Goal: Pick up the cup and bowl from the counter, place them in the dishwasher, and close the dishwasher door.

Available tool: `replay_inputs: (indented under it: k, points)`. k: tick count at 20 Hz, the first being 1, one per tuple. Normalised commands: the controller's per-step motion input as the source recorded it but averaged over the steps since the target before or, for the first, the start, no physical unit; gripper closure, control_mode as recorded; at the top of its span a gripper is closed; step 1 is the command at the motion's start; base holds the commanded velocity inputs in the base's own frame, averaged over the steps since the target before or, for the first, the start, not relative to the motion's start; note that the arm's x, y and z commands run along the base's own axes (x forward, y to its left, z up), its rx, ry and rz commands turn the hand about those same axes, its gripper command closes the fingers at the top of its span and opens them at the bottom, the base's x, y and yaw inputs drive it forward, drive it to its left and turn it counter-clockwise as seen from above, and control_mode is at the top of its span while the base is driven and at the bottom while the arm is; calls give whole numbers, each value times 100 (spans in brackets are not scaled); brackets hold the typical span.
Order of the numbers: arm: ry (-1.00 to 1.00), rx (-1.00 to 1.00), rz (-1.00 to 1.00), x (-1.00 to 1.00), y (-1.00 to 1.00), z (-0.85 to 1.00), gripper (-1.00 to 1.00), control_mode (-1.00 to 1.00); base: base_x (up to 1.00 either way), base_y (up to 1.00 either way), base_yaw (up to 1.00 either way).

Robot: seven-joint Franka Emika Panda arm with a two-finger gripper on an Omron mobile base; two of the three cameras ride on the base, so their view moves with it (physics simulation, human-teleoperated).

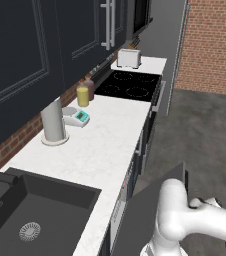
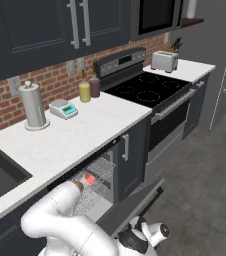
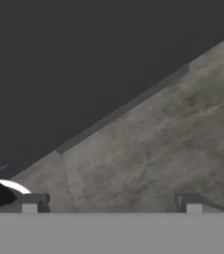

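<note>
The dishwasher [image 2: 101, 176] under the counter [image 2: 92, 127] stands open, its grey wire rack [image 2: 101, 186] showing. In the rack sits the cup [image 2: 89, 178], its salmon-red inside facing out. Beside it a tan edge of the bowl [image 2: 78, 186] peeks out past my arm's elbow. The dishwasher door [image 2: 135, 202] [image 1: 152, 210] hangs tilted, partway between flat and upright. My gripper [image 3: 111, 204] is low, near the floor, open and holding nothing. It faces the door's dark outer face [image 3: 84, 59], with grey floor beyond the door's edge.
On the counter stand a tall grey cylinder [image 1: 53, 122], a small scale [image 1: 77, 117], a yellow jar [image 1: 83, 96] and a brown jar [image 1: 89, 89]. The black sink [image 1: 32, 215] is at the left, the cooktop [image 1: 129, 85] and toaster [image 1: 129, 58] further along. Open floor [image 2: 205, 190] lies to the right.
</note>
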Motion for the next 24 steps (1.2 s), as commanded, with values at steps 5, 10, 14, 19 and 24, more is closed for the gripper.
replay_inputs:
  k: [5, 10, 14, 19, 24]
  points:
    - [39, 59, 4, 100, -46, -100, -100, -100, 0, 0, 0]
    - [12, 62, 7, 79, -12, -98, -100, -100, 0, 0, 0]
    - [-7, 63, 0, 11, 9, -30, -100, -100, 0, 0, 0]
    - [-15, 54, 0, -13, 44, 0, -100, -100, 0, 0, 0]
    - [-12, 49, 0, -35, 57, 11, -100, -100, 0, 0, 0]
